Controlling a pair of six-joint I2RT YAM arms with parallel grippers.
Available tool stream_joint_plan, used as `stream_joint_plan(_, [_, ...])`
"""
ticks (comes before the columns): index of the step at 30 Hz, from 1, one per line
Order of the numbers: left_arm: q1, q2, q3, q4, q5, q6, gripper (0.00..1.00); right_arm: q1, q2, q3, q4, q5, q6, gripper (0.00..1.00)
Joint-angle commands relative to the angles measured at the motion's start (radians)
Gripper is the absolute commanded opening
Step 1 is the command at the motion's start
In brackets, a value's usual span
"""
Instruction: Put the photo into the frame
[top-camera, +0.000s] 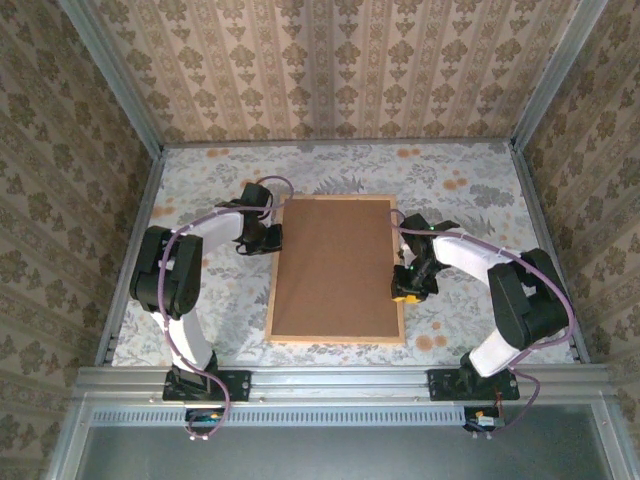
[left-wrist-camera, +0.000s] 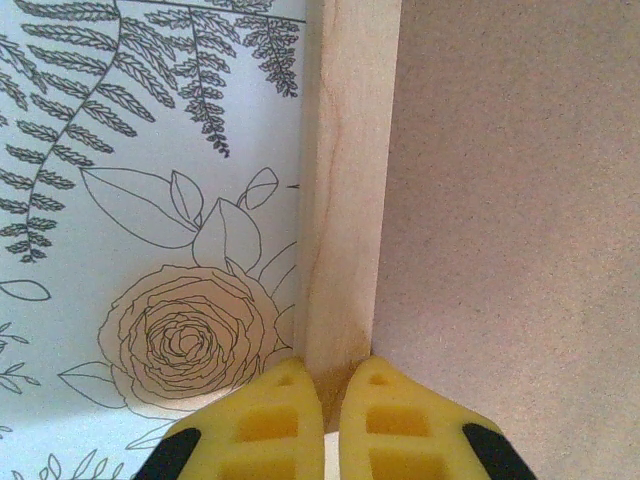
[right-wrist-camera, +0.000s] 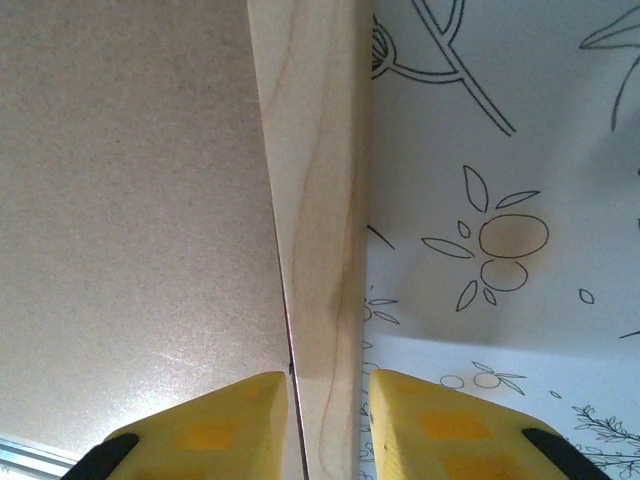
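Recorded a large rectangular picture frame (top-camera: 335, 270) of thin, pale natural-wood moulding (left-wrist-camera: 345, 200), lying flat and back upward, with its plain brown backing board (left-wrist-camera: 510, 230) filling the whole opening. Beneath the frame, and exposed on all four sides of it, a tabletop (top-camera: 450, 180) covered in a pale sheet printed with line-drawn ferns, roses and fruit. Flanked by two black-and-white arms: left arm (top-camera: 175, 270) reaching to the frame's left long side toward its far corner, right arm (top-camera: 510, 290) reaching to the frame's right long side a little to the near side of its middle. Left yellow-padded fingers (left-wrist-camera: 265, 420) noted clenched almost tip to tip, tips set at the left moulding strip, one toward its outer edge and one toward its board edge; no hold around the strip made out. Right yellow-padded fingers (right-wrist-camera: 445, 425) noted parted and astride the right moulding strip, one over the backing board, the other over the tabletop just outside the frame, each close beside the wood. Not clamped on that strip, merely standing beside it.
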Motion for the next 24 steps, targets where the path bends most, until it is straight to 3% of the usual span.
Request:
stream_joint_plan(1, [-0.008,-0.011,-0.004,-0.048,-0.013,-0.002,0.07,0.001,0.032,0.016,0.000,0.010,0.001,0.27])
stream_joint_plan(24, [-0.008,-0.016,-0.021,-0.036,-0.005,-0.008,0.06,0.034,0.084,0.012,0.005,0.086,-0.008,0.25])
